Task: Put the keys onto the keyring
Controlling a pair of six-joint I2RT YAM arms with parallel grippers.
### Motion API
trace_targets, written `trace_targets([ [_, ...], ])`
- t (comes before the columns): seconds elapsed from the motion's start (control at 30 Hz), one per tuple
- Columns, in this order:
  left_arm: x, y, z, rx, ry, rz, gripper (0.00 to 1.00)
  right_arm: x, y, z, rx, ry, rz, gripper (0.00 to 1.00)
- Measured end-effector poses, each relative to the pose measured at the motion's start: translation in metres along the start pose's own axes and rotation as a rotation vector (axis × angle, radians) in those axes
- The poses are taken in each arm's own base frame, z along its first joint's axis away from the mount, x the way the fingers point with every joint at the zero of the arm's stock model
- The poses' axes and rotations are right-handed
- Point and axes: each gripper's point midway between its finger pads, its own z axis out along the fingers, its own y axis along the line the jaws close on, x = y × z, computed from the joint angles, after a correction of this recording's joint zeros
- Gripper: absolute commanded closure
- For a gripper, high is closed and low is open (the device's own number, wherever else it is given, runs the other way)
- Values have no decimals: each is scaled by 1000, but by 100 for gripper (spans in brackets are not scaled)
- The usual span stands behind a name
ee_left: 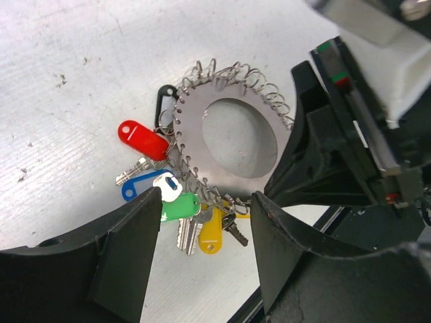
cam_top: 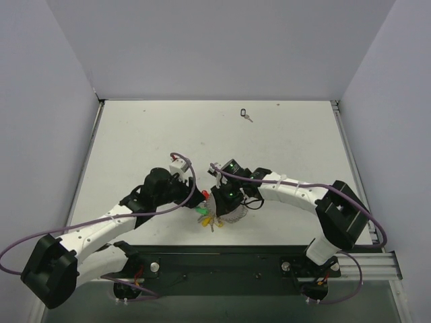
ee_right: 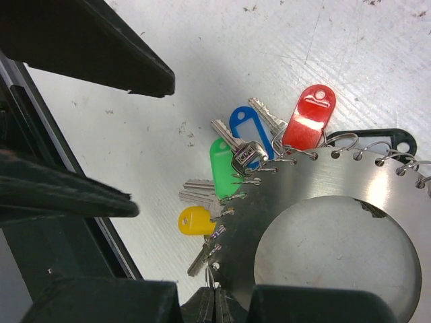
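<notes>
Most keys threaded, 1 left out.
The left tool (ee_left: pixel 205 199) gapes apart over the coloured keys (ee_left: pixel 180 207) hanging at 7 o'clock on the keyring (ee_left: pixel 192 128); the right tool (ee_right: pixel 215 299) clamps its rim; 1 loose key (cam_top: pixel 246 114) lies at the bench's (cam_top: pixel 148 134) 12 o'clock.

Scuffed white table (cam_top: pixel 148 141) between pale grey walls (cam_top: pixel 222 47), dark plate (cam_top: pixel 222 259) at near edge

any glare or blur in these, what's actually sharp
Left wrist: keyring sharp, the left gripper's fingers close, dark and soft. Right wrist: white glare on the red key tag, sheen across the keyring. Top external: even light, keys too small to resolve.
</notes>
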Motion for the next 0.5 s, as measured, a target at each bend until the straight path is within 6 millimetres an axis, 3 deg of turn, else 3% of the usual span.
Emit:
trace_targets([
  [0.2, -16, -18, -14, 73, -61, 47, 35, -7, 1, -12, 17, -22, -40, 100],
  [0.5, -22, -34, -24, 150, -88, 72, 36, -30, 12, -42, 25, -129, -93, 100],
])
